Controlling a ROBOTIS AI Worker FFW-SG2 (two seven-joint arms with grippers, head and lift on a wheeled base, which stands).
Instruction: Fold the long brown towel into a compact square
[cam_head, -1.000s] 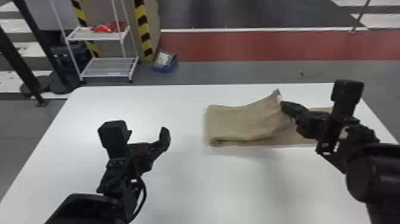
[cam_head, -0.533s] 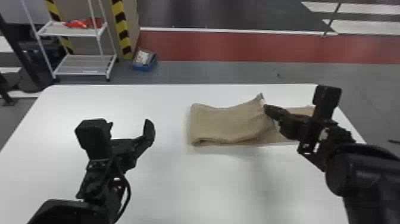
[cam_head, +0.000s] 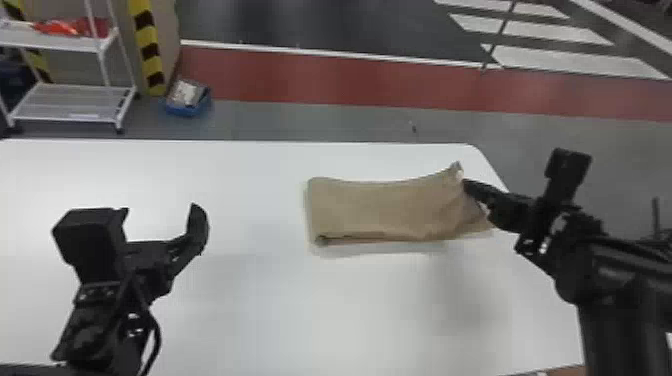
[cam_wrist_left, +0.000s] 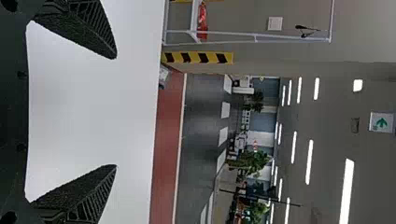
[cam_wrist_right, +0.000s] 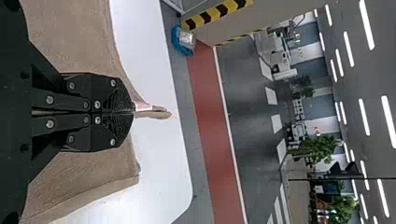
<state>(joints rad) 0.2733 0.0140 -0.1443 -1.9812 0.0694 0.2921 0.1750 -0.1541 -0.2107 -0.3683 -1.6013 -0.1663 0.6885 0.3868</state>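
Note:
In the head view the brown towel (cam_head: 380, 210) lies folded over on the white table, its right-hand corner raised. At that corner is my right gripper (cam_head: 465, 182). The right wrist view has my right gripper (cam_wrist_right: 133, 112) shut on the corner of the brown towel (cam_wrist_right: 70, 32), a bit of cloth and a white tag poking out past the fingertips. My left gripper (cam_head: 162, 220) is parked above the left part of the table; in the left wrist view this left gripper (cam_wrist_left: 116, 111) stands wide open with nothing between its fingers.
The white table (cam_head: 280, 310) extends on all sides of the towel, its right edge passing under the right arm. Beyond it on the floor are a blue bin (cam_head: 187, 100) and a white rack (cam_head: 75, 102).
The head view has swung to the right. My right gripper has moved right with the towel corner, and the folded-over part now covers more of the layer beneath. The left gripper stays open.

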